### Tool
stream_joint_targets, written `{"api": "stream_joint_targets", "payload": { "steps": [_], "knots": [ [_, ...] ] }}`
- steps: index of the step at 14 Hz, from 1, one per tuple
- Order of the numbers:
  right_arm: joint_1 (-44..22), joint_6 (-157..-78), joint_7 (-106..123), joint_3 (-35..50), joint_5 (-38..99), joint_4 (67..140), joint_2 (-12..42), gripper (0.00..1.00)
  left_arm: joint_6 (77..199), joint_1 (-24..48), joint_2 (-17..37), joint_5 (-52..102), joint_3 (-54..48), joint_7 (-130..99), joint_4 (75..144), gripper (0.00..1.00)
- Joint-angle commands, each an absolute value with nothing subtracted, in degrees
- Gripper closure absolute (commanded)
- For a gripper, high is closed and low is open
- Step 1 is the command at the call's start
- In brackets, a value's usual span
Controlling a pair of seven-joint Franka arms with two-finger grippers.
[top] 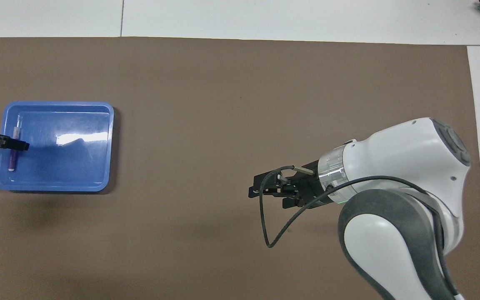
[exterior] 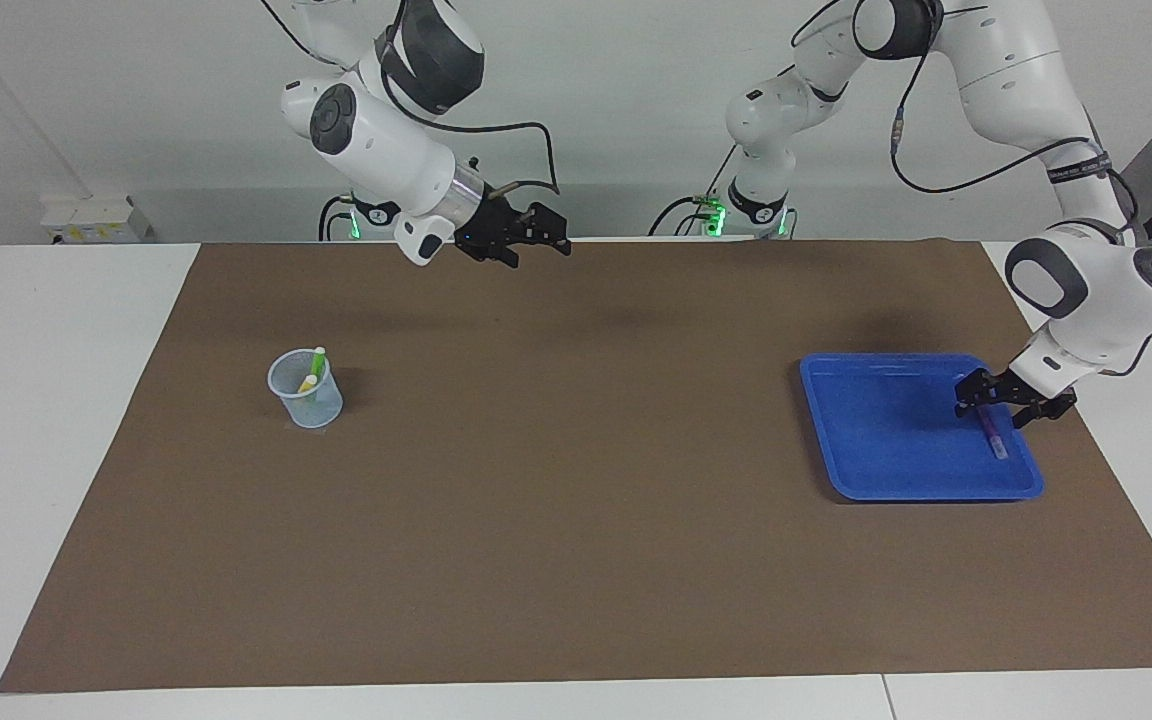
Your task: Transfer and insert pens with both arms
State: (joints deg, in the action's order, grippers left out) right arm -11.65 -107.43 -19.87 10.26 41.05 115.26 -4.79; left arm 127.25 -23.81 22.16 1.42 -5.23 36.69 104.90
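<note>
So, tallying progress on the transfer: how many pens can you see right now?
3. The green pen and yellow pen stand in the clear cup. The purple pen lies in the blue tray, under the left gripper.

**Surfaces and finishes**

The blue tray (top: 106, 146) looks like glossy plastic, catching a bright glare. The brown mat (exterior: 576, 520) is matt and smooth. The cup (exterior: 308, 398) is clear translucent plastic. Arm shells (top: 406, 154) are smooth glossy white.

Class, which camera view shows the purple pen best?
The overhead view: the purple pen lies full length in the blue tray, crossed only by the left gripper. In the facing view the gripper covers much of the pen.
</note>
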Motion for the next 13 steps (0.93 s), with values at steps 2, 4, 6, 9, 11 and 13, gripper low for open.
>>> {"api": "stream_joint_targets", "payload": {
  "steps": [2,4,6,9,11,13],
  "knots": [
    [-11.16,-107.49,-19.51,10.55,42.01,115.66,-5.71,0.00,128.76,-24.08,24.26,0.70,-5.63,37.27,103.88,0.00],
    [-11.16,-107.58,-19.51,10.55,42.01,115.66,-5.71,0.00,126.84,-24.17,24.17,0.88,-5.63,37.27,103.10,0.00],
    [-11.16,-107.58,-19.51,10.55,42.01,115.66,-5.71,0.00,123.33,-24.00,24.26,1.23,-5.63,36.92,100.47,0.00],
    [-11.16,-107.58,-19.51,10.55,42.01,115.66,-5.71,0.00,123.31,-23.64,24.35,1.32,-5.63,35.51,100.19,0.00],
    [-11.08,-107.84,-19.42,10.55,42.01,115.66,-5.71,0.00,123.57,-23.21,24.35,1.32,-5.63,34.46,100.37,0.00],
    [-11.16,-108.02,-19.51,10.55,42.01,115.66,-5.71,0.00,124.54,-23.12,24.35,1.32,-5.63,34.37,100.90,0.00]
  ]
}}
